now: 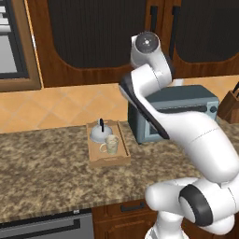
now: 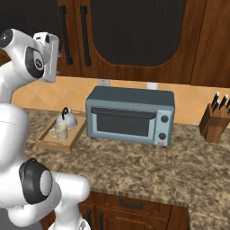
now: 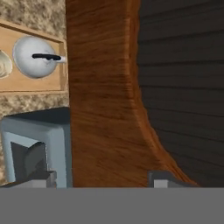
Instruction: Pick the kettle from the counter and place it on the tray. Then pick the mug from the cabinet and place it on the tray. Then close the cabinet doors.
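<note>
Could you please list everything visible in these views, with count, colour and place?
kettle: 1, silvery-white, black handle, on the tray's far end
mug: 1, cream, on the tray in front of the kettle
tray: 1, light wood, on the counter left of the oven
counter: 1, speckled brown granite
toaster oven: 1, blue-grey, on the counter
knife block: 1, brown, right of the oven
cabinet doors: reddish-brown, dark insets, shut, above the counter
drawers: brown, below the counter
arm: 1, white
claw: 1, dark tips apart, close to a door
</note>
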You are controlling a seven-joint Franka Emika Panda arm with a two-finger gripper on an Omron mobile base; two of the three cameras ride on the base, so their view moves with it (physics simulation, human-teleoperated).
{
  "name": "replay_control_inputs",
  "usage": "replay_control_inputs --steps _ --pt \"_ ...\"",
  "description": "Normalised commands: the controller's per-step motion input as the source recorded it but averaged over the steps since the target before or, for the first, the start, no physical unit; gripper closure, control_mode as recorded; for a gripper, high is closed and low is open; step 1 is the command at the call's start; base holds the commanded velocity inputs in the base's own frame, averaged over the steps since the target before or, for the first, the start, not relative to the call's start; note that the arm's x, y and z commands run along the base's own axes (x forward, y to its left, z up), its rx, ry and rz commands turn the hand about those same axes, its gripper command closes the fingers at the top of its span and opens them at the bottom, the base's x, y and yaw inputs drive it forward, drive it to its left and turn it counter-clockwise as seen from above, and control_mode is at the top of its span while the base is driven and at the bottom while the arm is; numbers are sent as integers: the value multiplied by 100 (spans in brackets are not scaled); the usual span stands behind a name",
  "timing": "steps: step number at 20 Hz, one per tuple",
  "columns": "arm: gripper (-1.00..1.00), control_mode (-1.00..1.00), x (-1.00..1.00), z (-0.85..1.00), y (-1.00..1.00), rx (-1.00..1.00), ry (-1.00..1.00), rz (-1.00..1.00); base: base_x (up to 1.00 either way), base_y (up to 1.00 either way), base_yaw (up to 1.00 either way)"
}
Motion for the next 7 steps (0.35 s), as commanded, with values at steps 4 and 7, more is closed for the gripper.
replay_control_inputs --steps 4,7 --pt "-100 -100 19 -12 0 0 0 12 0 0 0" --pt "-100 -100 13 -1 0 0 0 4 0 0 0"
